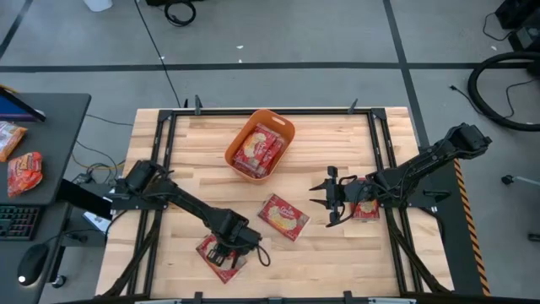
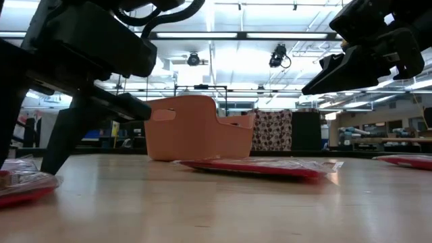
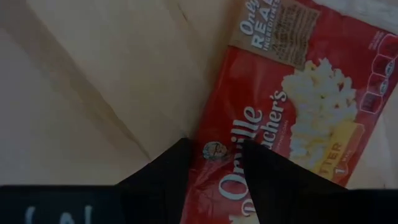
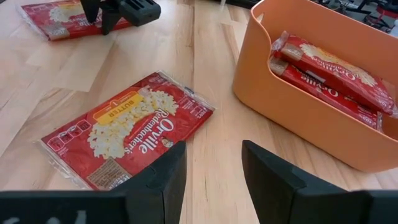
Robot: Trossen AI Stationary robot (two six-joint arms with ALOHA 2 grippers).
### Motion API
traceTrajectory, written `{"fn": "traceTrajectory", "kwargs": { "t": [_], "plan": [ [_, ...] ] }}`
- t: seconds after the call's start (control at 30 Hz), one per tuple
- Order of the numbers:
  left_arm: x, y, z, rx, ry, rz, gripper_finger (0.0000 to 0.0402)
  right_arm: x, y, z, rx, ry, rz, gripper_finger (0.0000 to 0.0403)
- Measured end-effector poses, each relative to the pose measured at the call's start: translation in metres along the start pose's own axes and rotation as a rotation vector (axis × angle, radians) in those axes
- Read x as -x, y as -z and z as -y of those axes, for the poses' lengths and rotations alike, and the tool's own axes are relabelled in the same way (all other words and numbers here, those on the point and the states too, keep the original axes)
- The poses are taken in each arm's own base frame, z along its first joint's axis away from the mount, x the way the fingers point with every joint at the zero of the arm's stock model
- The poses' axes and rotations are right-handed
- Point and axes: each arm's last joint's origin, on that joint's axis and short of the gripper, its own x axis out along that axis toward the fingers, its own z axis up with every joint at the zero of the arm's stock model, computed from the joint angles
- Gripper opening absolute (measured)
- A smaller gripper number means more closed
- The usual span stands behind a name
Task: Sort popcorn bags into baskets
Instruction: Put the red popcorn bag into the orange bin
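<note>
High view: the left gripper (image 1: 224, 251) is reaching over a popcorn bag (image 1: 221, 257) near the table's (image 1: 337, 143) front edge. Left wrist view: its fingers (image 3: 163, 175) are straddling the bag's edge, spread. Right wrist view: the right gripper (image 4: 211, 163) is hanging open. The glossy packet looks light and limp; edge pinching suits.

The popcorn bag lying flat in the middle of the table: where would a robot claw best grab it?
Probably by an edge, coming from above. The middle popcorn bag lies flat and thin on the table, clear of the orange basket, so its faces offer nothing to pinch. The right gripper is nearest.
</note>
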Motion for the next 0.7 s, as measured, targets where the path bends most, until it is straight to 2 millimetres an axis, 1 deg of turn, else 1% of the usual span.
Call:
{"fn": "traceTrajectory", "kwargs": {
  "t": [0.07,0.17,0.43,0.53,0.6,0.7],
  "plan": [
    [0.000,0.000,0.001,0.002,0.001,0.000,0.0149,0.000,0.000,0.000,0.001,0.000,0.000,0.0159],
    [-0.001,0.000,0.001,0.004,-0.004,-0.001,0.0124,0.000,0.000,0.000,0.001,0.000,0.000,0.0159],
    [-0.001,0.000,0.001,-0.004,-0.002,-0.002,0.0017,0.000,0.000,0.000,0.001,0.000,0.000,0.0159],
    [0.000,0.000,0.002,0.009,-0.002,-0.006,0.0008,0.000,0.000,0.000,0.001,0.000,0.000,0.0159],
    [0.005,-0.001,0.000,0.020,-0.013,-0.021,0.0006,0.000,0.000,0.000,0.001,0.000,0.000,0.0159],
    [0.023,-0.009,-0.005,0.079,-0.045,-0.009,0.0004,0.000,0.000,0.000,0.001,0.000,0.000,0.0159]
  ]
}}
